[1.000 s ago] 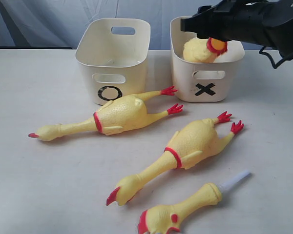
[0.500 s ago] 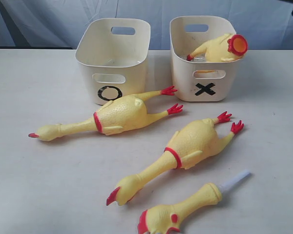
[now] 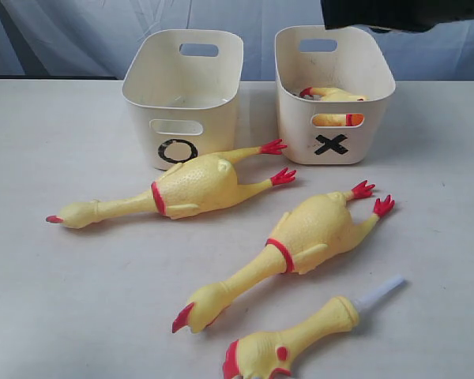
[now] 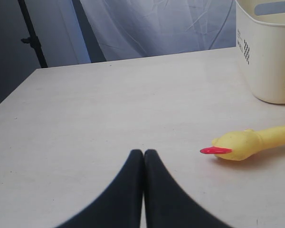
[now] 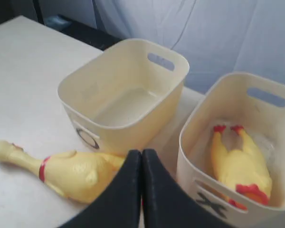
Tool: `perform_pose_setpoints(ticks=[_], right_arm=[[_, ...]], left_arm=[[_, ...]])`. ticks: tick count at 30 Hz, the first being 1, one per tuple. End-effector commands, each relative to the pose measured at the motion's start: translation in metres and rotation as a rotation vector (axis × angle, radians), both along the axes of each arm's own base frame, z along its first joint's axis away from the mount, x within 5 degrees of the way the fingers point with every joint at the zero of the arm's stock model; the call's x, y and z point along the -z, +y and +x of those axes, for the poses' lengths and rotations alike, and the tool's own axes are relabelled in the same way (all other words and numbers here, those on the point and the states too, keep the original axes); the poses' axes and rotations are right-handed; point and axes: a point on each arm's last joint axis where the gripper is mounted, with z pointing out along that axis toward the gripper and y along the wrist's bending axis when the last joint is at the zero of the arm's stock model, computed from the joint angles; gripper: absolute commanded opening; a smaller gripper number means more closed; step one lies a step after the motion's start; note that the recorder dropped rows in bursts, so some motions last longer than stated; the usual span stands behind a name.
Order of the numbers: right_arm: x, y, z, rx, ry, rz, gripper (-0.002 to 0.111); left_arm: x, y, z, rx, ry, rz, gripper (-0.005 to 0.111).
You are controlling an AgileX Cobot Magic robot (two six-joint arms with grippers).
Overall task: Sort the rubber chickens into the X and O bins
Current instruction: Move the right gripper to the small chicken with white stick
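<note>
One pebbly rubber chicken [image 3: 196,185] lies nr smooth round-cornered O bin [image 3: 218,118].

The pale table [image 3: 63,300] bears the O bin [image 3: 213,134], X bin [image 3: 300,142] and three rubber chickens [image 3: 193,185] [image 3: 308,233] [image 3: 300,339].

Pale matte tabletop [image 3: 55,300], crinkled bluish-white sheeting [image 3: 63,31] behind, black stand pole [image 4: 31,35] beside it

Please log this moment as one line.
X bin: one chicken inside | O bin: empty | table: three chickens | left pincer: shut | right pincer: shut
</note>
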Motion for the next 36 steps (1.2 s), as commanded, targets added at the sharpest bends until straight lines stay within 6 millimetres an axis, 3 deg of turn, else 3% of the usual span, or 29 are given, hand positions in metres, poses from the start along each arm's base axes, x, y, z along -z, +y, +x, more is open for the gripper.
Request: perform_pose_setpoints(ticks=[1, 10, 13, 20, 29, 32, 34, 36], right_arm=[[0.003, -0.012, -0.017, 0.028, 0.138, -0.078, -0.001], [0.015, -0.016, -0.051, -0.088, 0.44, -0.18, -0.001], [0.021, -0.017, -0.065, -0.199, 0.555, -0.258, -0.001], [0.036, -0.008, -0.076, -0.482, 0.451, -0.438, -0.001], [0.106, 0.008, -0.092, -0.914, 0.304, -0.673, -0.001], [0.122, 0.015, -0.095, -0.982, 0.249, -0.712, -0.001], [0.127, 0.022, -0.094, -1.001, 0.204, -0.724, 0.004], [0.131, 0.028, -0.091, -1.007, 0.18, -0.731, 0.018]], left_arm=[[0.001, 0.0, 0.0, 0.001, -0.001, -0.003, 0.0], [0.001, 0.0, 0.0, 0.0, -0.001, 0.009, 0.0], [0.0, 0.001, 0.001, -0.001, -0.015, 0.051, 0.0], [-0.016, -0.002, 0.003, 0.033, -0.192, 0.048, 0.0], [-0.034, -0.006, 0.002, 0.07, -0.385, 0.053, 0.0], [-0.036, -0.007, 0.002, 0.076, -0.417, 0.052, 0.0], [-0.037, -0.007, 0.002, 0.077, -0.425, 0.044, 0.0], [-0.037, -0.007, 0.002, 0.076, -0.428, 0.02, 0.0]])
